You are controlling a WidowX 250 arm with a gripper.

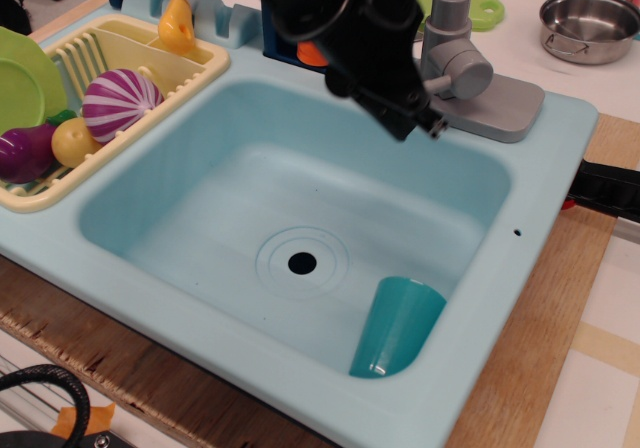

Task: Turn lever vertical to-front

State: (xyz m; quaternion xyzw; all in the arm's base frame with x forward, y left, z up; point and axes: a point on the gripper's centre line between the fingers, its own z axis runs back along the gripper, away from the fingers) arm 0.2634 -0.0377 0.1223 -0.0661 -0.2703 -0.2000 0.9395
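Lever [452,28] upright, turn to front not done yet.
I see jaws [420,123] just left of & below its round stub, over the sink [560,148]; can't tell if apart or together, no grip on lever.
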